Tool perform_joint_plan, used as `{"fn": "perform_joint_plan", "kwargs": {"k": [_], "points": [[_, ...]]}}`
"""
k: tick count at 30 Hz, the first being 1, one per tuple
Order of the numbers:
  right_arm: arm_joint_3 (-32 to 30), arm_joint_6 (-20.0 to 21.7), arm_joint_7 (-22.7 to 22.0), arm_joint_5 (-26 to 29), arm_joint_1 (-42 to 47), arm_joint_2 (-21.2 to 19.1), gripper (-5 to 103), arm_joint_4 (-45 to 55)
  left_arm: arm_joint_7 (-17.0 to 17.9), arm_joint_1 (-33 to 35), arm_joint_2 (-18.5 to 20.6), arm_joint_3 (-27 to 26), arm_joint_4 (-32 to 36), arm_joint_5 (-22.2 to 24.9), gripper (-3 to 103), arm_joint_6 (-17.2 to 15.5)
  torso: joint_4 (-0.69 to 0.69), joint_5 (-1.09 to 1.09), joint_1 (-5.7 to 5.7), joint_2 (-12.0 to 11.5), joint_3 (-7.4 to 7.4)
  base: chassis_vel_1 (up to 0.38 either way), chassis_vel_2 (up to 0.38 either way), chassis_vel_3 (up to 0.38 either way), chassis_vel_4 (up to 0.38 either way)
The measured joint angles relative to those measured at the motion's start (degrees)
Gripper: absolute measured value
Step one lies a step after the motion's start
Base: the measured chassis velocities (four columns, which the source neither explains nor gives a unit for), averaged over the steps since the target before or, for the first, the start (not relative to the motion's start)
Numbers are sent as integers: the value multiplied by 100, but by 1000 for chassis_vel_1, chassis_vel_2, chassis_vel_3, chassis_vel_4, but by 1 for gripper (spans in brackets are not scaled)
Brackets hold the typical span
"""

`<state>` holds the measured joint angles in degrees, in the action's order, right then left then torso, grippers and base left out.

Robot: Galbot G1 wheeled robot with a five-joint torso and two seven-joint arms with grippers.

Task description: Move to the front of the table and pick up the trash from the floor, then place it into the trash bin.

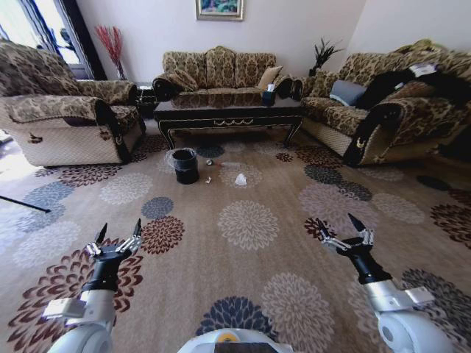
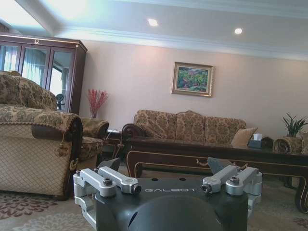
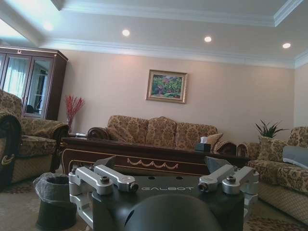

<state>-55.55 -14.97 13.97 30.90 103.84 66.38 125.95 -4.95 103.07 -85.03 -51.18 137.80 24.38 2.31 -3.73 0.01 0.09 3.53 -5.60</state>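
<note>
Silver-linked left claw (image 1: 118, 230), right claw (image 1: 346, 225), black wrists, white forearms, GALBOT lettering

left gripper (image 2: 166, 166) with fingers (image 2: 111, 179) spread, facing the table (image 2: 202, 155) and sofa (image 2: 192, 129).

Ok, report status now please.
Left tool and right tool open, held low. Trash on floor beside trash bin, before the table. Path clear.
</note>
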Motion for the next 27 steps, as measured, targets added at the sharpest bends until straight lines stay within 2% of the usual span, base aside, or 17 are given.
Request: {"fn": "perform_joint_plan", "kwargs": {"k": [16, 18, 21, 25, 27], "points": [[45, -36, 20, -82, -11, 81, 100, -71, 31, 64, -16, -28, -28, -30, 100, 26, 0, -3, 6, 18, -15, -303, 307, 307, -302], [67, -42, 37, -98, -24, 84, 100, -96, 57, 70, -15, -46, -29, -31, 100, 26, -1, 3, 6, 19, -17, -374, 359, 385, -380], [85, -47, 55, -103, -48, 81, 100, -112, 70, 79, -14, -55, -41, -35, 100, 26, 0, -4, 7, 22, -18, -365, 382, 356, -389], [112, -47, 66, -118, -73, 73, 100, -159, 71, 93, -27, -54, -61, -58, 100, 32, 1, 3, 7, 24, -20, -327, 364, 318, -369], [123, -48, 67, -130, -80, 64, 100, -183, 70, 92, -33, -51, -74, -66, 100, 36, 0, -5, 7, 25, -20, -333, 322, 342, -357]]}}
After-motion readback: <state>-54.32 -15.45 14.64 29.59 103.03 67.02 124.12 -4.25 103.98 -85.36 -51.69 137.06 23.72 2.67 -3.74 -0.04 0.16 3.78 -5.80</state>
